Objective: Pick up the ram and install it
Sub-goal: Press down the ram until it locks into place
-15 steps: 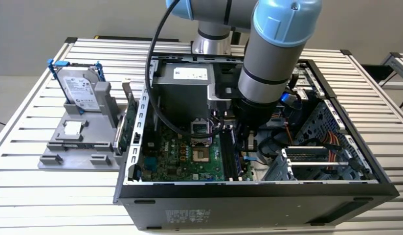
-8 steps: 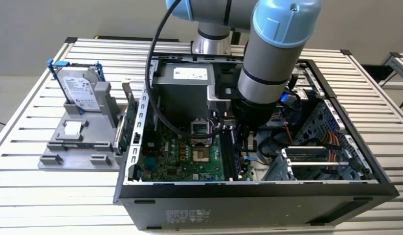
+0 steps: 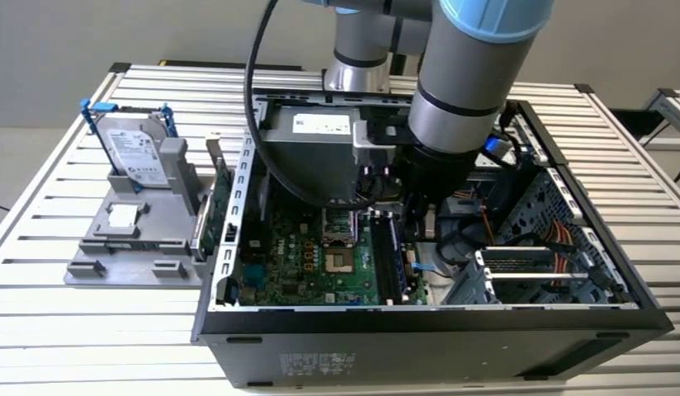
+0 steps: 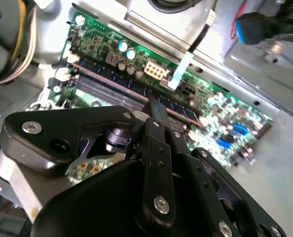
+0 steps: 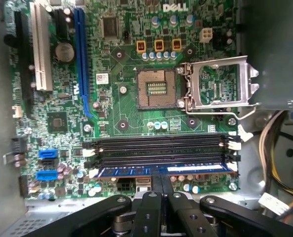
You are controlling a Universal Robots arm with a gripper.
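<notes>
Because the ram [image 5: 163, 170] has to go straight down into a slot, the gripper [image 5: 161, 181] hangs right above the motherboard [image 5: 136, 74] inside the open computer case [image 3: 428, 326], its two fingers [image 5: 156, 185] drawn together and pinching the top edge of the stick at its middle. That stick sits lengthwise in the slot nearest the board's edge, beside the empty black slots [image 5: 158, 145] (whether its end clips have latched I cannot tell). It is long, thin and dark blue, with pale labels along its upper edge
</notes>
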